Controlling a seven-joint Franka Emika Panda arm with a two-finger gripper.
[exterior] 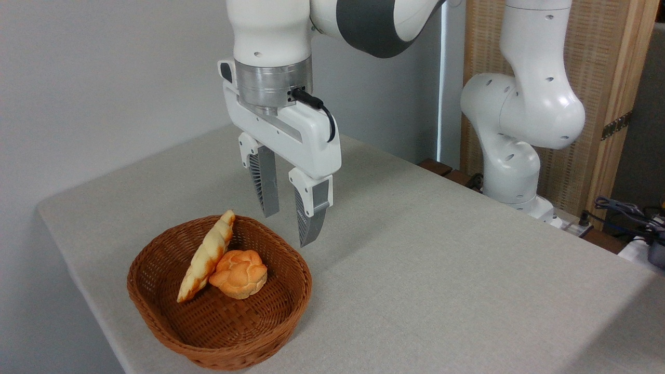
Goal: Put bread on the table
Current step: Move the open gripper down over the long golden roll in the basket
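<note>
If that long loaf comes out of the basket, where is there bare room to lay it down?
Bare table stretches right of the basket, out to the arm's base, and behind it toward the wall. The basket itself is only partly filled: the bread leans against a round roll, with the open hand hanging over its back rim.

Probably a lab, robot arm [519,114], cloth-covered table [441,270], cables [618,208]

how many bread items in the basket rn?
2. The long braided bread leans against the basket back-left rim; the round orange roll sits beside it, touching, mid-basket. Nothing looks hidden under them.
</note>
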